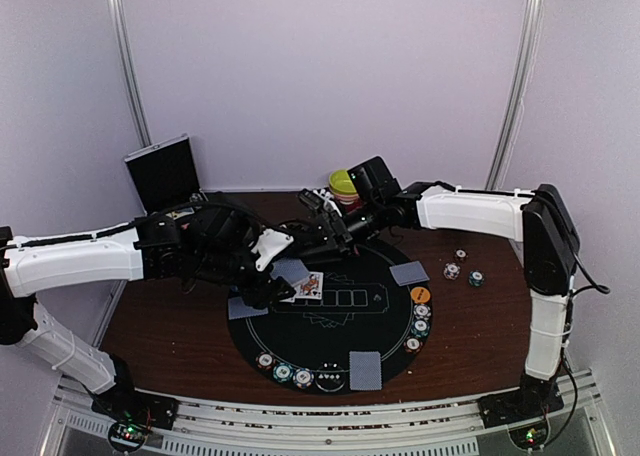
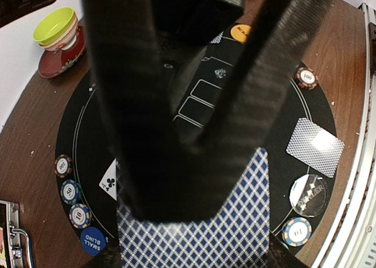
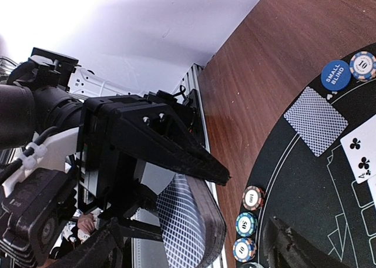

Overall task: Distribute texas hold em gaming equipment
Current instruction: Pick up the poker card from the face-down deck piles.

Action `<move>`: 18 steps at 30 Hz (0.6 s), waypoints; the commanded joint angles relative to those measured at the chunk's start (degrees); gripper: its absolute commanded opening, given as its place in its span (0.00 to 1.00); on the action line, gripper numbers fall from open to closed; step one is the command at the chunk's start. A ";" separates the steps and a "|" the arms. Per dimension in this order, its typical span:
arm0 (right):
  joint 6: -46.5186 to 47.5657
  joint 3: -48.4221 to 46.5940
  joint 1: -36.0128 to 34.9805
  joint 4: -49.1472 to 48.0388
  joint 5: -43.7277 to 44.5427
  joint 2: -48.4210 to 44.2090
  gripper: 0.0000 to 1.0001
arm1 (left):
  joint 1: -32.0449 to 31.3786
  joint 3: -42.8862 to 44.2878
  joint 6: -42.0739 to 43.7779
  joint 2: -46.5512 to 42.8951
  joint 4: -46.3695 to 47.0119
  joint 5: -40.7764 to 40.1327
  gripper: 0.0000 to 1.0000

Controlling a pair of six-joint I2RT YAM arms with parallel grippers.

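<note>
My left gripper (image 2: 194, 257) is part open around a deck of blue-backed cards (image 2: 235, 221), held above the black round mat (image 1: 330, 321). In the right wrist view the deck (image 3: 188, 221) bows between my left gripper's fingers. My right gripper's dark fingers (image 2: 170, 162) lie over the deck's top in the left wrist view. On the mat lie face-down cards (image 1: 408, 272) (image 1: 366, 369) (image 1: 245, 308) and a face-up card (image 1: 308, 286). A club card (image 2: 108, 183) shows beside the deck. Chips (image 1: 283, 373) (image 1: 420, 327) line the mat's rim, with an orange button (image 1: 420, 294) and a blue small-blind button (image 2: 93, 241).
Three loose chips (image 1: 461, 268) lie on the brown table right of the mat. A yellow-green bowl on a red saucer (image 1: 343, 184) stands at the back, and an open black case (image 1: 162, 171) at the back left. Both arms cross over the mat's far-left part.
</note>
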State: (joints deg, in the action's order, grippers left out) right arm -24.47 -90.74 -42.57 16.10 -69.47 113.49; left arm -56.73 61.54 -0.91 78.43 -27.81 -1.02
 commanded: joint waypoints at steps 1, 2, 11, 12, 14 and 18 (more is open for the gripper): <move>-0.45 -2.27 -1.49 -1.04 -0.81 1.13 0.84 | -0.39 1.30 0.76 -0.47 3.51 0.97 0.63; -0.42 -2.47 -1.67 -0.88 -0.72 1.27 0.84 | -0.44 1.28 0.77 -0.47 3.53 0.98 0.62; -0.41 -3.96 -2.35 -0.19 -0.18 2.75 0.82 | -0.87 1.04 0.91 -0.69 3.93 1.48 0.62; -0.40 -4.00 -2.35 -0.19 -0.11 2.79 0.82 | -0.92 1.04 0.95 -0.73 3.92 1.51 0.63; -0.41 -4.13 -2.39 -0.19 -0.11 2.94 0.82 | -0.93 0.96 0.94 -0.74 3.95 1.52 0.62; -0.36 -4.43 -2.44 -0.02 0.00 3.29 0.82 | -0.93 0.89 0.99 -0.65 3.92 1.54 0.63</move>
State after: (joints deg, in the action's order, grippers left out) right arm -24.73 -93.38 -44.88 16.19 -69.41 116.14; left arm -57.39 61.54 -0.62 78.43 -26.96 -0.19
